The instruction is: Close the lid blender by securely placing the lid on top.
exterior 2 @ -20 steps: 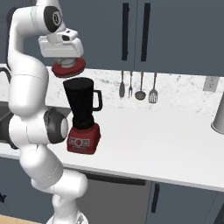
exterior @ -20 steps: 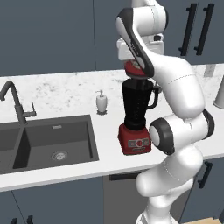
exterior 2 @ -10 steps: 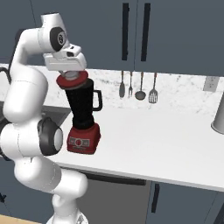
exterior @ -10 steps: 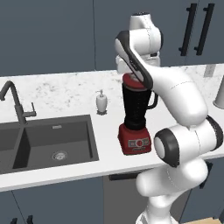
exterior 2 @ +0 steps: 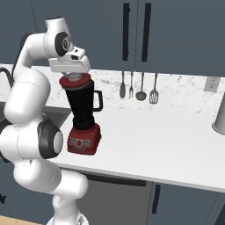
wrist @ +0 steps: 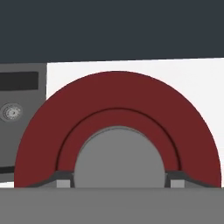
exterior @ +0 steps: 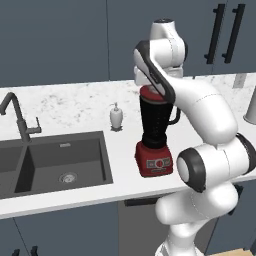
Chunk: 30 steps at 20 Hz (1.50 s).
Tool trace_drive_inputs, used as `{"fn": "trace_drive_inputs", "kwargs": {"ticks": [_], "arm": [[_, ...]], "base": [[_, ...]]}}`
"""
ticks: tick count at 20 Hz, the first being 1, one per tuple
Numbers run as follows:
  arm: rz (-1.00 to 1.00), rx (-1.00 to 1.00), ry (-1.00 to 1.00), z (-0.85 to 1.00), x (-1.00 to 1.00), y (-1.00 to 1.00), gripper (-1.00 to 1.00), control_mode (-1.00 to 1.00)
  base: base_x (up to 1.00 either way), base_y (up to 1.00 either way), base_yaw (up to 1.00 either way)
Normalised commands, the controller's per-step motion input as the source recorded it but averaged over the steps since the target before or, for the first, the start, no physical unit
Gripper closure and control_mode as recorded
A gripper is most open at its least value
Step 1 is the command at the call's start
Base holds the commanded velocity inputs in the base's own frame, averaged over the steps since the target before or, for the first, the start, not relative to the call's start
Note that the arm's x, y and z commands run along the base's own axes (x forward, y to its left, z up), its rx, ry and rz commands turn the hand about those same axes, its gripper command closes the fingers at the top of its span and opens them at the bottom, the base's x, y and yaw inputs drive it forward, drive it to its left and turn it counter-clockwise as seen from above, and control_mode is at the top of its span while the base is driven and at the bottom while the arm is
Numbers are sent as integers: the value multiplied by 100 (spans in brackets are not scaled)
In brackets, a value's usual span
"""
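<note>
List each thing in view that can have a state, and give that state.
lid: on top of the blender jar, gripper on it.
blender: upright on the counter, jar on its red base, lid across its rim.
gripper: shut on the lid's centre knob.
soap dispenser: upright beside the sink.
faucet: no water running.
sink: dry, nothing in it.
utensils: hanging on the wall.
</note>
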Motion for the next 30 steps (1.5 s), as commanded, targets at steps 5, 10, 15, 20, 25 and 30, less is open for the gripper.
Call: {"fn": "trace_drive_inputs", "kwargs": {"ticks": [5, 10, 15, 20, 25, 30], "arm": [[0, 1, 0, 4, 7, 0, 100, -100], [0, 0, -1, 0, 10, -4, 100, -100], [0, 2, -1, 2, 30, -11, 100, -100], [0, 0, -6, 0, 14, 0, 100, -100], [-1, 0, -11, 0, 28, 0, 100, -100], [-3, 0, -9, 0, 44, 0, 100, -100]], "base": [[0, 0, 0], [0, 0, 0], [0, 0, 0], [0, 0, 0], [0, 0, 0], [0, 0, 0]]}}
